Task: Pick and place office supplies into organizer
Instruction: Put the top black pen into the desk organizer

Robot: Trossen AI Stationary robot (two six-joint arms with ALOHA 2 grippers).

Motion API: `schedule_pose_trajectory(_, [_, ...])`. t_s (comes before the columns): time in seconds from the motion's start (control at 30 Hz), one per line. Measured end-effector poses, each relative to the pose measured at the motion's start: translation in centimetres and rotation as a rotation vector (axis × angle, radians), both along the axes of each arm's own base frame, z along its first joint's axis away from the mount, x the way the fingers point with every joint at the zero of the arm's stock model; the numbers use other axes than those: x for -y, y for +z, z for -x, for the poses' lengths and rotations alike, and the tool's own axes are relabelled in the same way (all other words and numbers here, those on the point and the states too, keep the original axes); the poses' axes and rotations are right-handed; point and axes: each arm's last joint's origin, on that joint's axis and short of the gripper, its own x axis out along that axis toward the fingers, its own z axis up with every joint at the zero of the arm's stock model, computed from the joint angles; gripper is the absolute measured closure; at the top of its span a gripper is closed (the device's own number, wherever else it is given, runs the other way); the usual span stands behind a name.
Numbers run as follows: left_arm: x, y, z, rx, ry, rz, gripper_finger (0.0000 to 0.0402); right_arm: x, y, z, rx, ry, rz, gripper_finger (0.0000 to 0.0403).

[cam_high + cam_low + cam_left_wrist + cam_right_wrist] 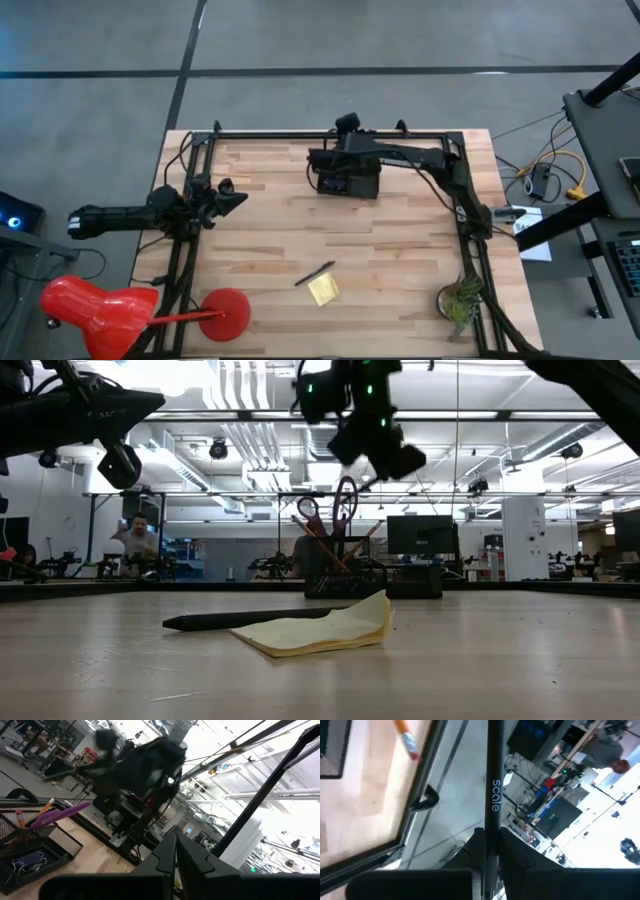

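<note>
One black pen (492,795) sits pinched in our right jaws (345,128); we lower it straight into the organizer (348,182); left jaws (175,865) are together.

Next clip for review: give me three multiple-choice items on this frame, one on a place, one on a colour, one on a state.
1. Where does the black pen lie?
A. beside the sticky-note pad
B. inside the organizer
C. next to the plant

2. What colour are the handles of the scissors in the organizer?
A. green
B. purple
C. white

3. How do the right gripper fingers stand?
A. wide open
B. shut on the pad
C. shut on a slim black pen marked "scale"

Answers: 1 A, the high view shows pen and pad together near the table's front. 2 B, seen in the low view. 3 C, the right wrist view shows the clamped pen.
</note>
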Motion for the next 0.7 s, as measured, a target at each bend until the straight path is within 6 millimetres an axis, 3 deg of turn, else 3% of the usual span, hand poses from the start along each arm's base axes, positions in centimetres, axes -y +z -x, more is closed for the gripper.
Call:
schedule_pose_trajectory(0.37, [0.0, 0.0, 0.0, 0.0, 0.0, 0.0, 0.0402, -1.1, -3.8, 0.1, -0.104, 0.041, -0.099, 0.0379])
schedule_pose_trajectory(0.7, [0.0, 0.0, 0.0, 0.0, 0.0, 0.0, 0.0402, -0.9, -6.9, -0.4, -0.184, 0.088, -0.157, 0.0379])
